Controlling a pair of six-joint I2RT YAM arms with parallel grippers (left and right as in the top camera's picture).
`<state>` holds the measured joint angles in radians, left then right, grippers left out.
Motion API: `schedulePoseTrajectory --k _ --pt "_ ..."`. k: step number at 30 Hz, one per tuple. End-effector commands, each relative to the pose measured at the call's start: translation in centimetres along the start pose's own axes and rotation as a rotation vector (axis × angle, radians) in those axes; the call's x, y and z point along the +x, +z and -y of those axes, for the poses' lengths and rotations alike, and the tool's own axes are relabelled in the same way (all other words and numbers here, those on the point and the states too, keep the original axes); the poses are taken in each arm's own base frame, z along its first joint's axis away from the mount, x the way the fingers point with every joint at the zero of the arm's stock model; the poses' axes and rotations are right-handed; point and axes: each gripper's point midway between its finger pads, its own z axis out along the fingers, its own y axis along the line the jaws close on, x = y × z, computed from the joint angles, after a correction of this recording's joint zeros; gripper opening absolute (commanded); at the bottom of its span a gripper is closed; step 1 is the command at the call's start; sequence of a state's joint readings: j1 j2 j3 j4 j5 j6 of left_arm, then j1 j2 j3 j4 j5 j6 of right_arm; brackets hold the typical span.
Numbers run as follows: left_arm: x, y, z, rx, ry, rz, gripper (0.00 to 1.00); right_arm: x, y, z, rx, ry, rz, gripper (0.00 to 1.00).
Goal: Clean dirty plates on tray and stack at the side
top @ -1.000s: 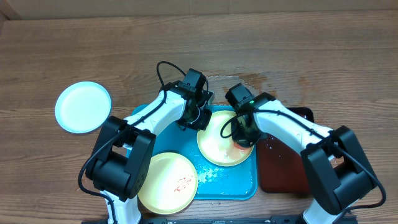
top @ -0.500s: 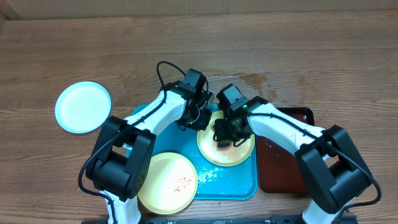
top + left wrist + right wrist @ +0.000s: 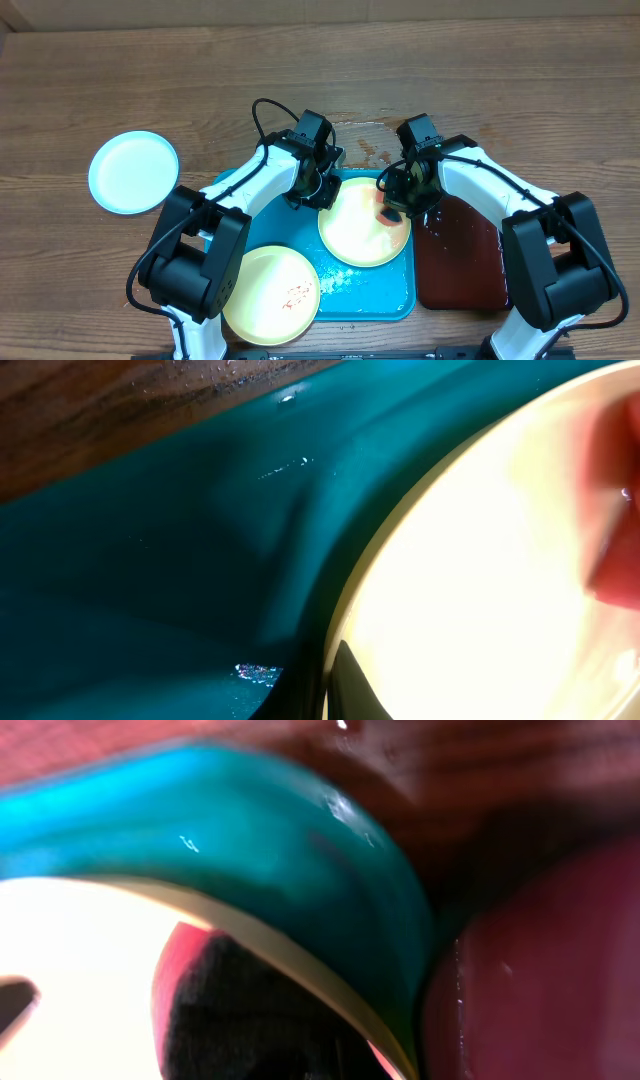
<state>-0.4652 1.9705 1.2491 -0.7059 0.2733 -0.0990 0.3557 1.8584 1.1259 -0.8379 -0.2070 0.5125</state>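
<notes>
A pale yellow plate (image 3: 358, 228) lies on the turquoise tray (image 3: 352, 288). My left gripper (image 3: 326, 190) is shut on its upper-left rim; in the left wrist view the gripper (image 3: 325, 685) has one dark finger (image 3: 355, 690) inside the rim (image 3: 400, 550). My right gripper (image 3: 392, 207) is shut on a pink sponge (image 3: 178, 970) and presses it on the plate's right edge. A second yellow plate (image 3: 270, 293) with red smears sits at the tray's front left. A light blue plate (image 3: 133, 172) lies on the table at the left.
A dark red-brown tray (image 3: 458, 258) lies against the turquoise tray's right side, and it also shows in the right wrist view (image 3: 545, 970). A wet patch (image 3: 385, 140) marks the wood behind the trays.
My right gripper swept the sponge left to the plate's middle, then back to its right edge. The left gripper kept its hold on the rim.
</notes>
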Motion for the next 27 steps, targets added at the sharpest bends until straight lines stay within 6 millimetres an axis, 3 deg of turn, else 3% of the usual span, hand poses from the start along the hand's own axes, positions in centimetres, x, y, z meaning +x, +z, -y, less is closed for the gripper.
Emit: schedulePoseTrajectory --k 1,7,11,15,20,27 --pt "2.9 2.9 -1.3 -0.055 -0.027 -0.112 0.04 1.7 0.7 1.4 0.114 -0.112 -0.046 0.04" --pt "2.9 2.9 -1.3 -0.055 -0.028 -0.113 0.04 6.6 1.3 -0.4 0.167 -0.333 -0.157 0.04" --pt "2.9 2.9 -1.3 -0.056 -0.028 -0.114 0.04 9.3 2.1 -4.0 0.075 -0.474 -0.188 0.04" --pt "2.9 2.9 -1.3 -0.055 -0.028 -0.115 0.04 10.4 2.4 -7.5 -0.07 -0.52 -0.194 0.04" --pt "3.0 2.8 -1.3 -0.057 -0.029 -0.119 0.04 9.4 2.4 -9.0 -0.132 -0.428 -0.155 0.04" --pt "3.0 2.8 -1.3 -0.057 -0.029 -0.12 0.04 4.1 2.1 -8.0 -0.113 -0.134 -0.014 0.04"
